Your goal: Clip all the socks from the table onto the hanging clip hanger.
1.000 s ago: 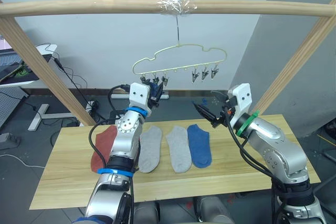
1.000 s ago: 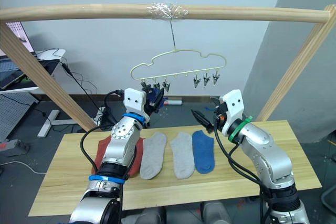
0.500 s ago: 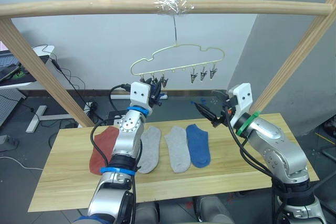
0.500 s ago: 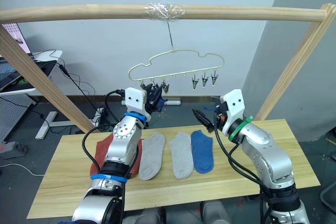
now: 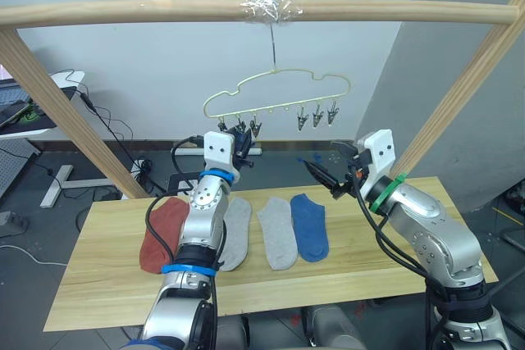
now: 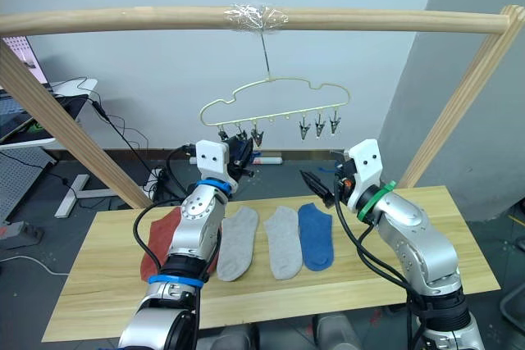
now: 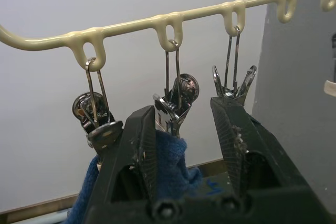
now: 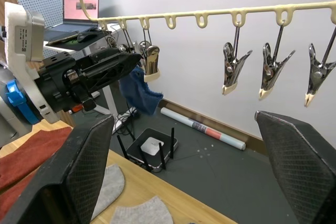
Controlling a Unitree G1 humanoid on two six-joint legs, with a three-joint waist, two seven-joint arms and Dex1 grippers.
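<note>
The pale yellow-green clip hanger [image 5: 279, 92] hangs from the wooden pole. My left gripper [image 7: 184, 108] is raised at its left group of clips [image 7: 176, 100], fingers apart. A blue sock [image 7: 170, 163] lies against one finger, its top edge at the middle clip. From the right wrist view this blue sock [image 8: 139, 85] dangles under those clips. My right gripper [image 5: 321, 168] hovers open and empty above the table [image 5: 394, 276], below the right group of clips [image 5: 316, 114]. On the table lie a rust-red sock [image 5: 160, 231], two grey socks [image 5: 234, 231] [image 5: 277, 231] and a blue sock [image 5: 309, 225].
The thick wooden pole frame [image 5: 123, 12] spans the scene, with slanted legs at both table ends. A white desk with a laptop [image 5: 25, 104] stands at the far left. Cables and a router [image 8: 152, 148] lie on the floor behind the table.
The camera has shifted slightly. My left gripper stays at the left clips with its forearm leaning a bit more to the right. The right arm has not moved.
</note>
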